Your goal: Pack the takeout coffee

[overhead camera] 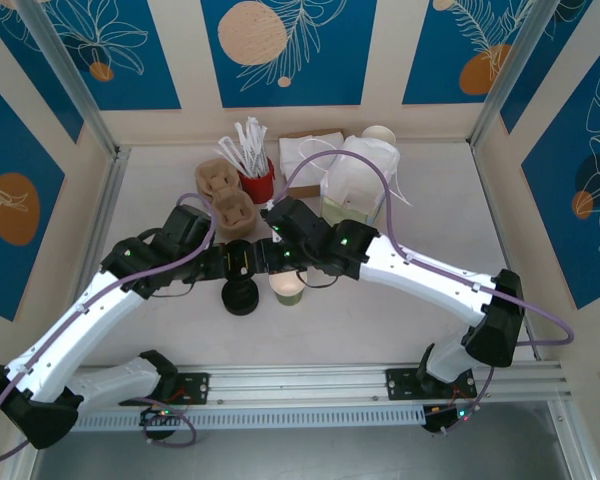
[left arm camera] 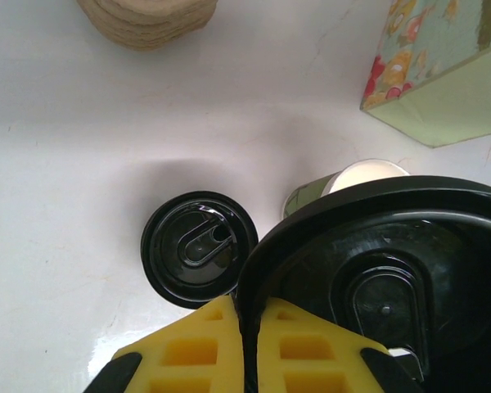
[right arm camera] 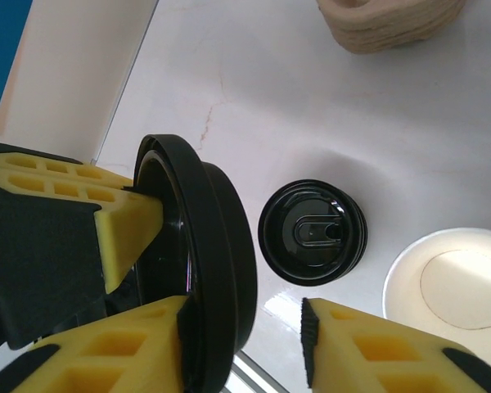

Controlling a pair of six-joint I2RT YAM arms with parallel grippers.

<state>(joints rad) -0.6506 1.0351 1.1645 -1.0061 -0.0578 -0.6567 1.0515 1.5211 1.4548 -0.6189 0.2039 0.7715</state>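
While the left pincer (left arm camera: 245,315) is clamped on the rim of a black lid (left arm camera: 385,270), the right pincer (right arm camera: 244,309) has its fingers apart astride that same lid, one close against it and the other clear, so it grips nothing. From the right wrist the lid shows its edge, so I judge it stands upright, not flat. The cup (right arm camera: 450,282) stands open and bare-topped on the table (overhead camera: 360,335). Seen from above, both pincers hang just beyond the cup and a little to its left, with the right one nearer. Just left of the cup lies a low pile of lids (right arm camera: 311,232), close by but apart from it. Beyond the cup and to its right stands a flowered bag (left arm camera: 442,74). As I judge it, the coming move turns on this: the cup's mouth faces straight up, so the lid must be tipped flat and carried the short way over it, rim meeting rim squarely and clear of the pile
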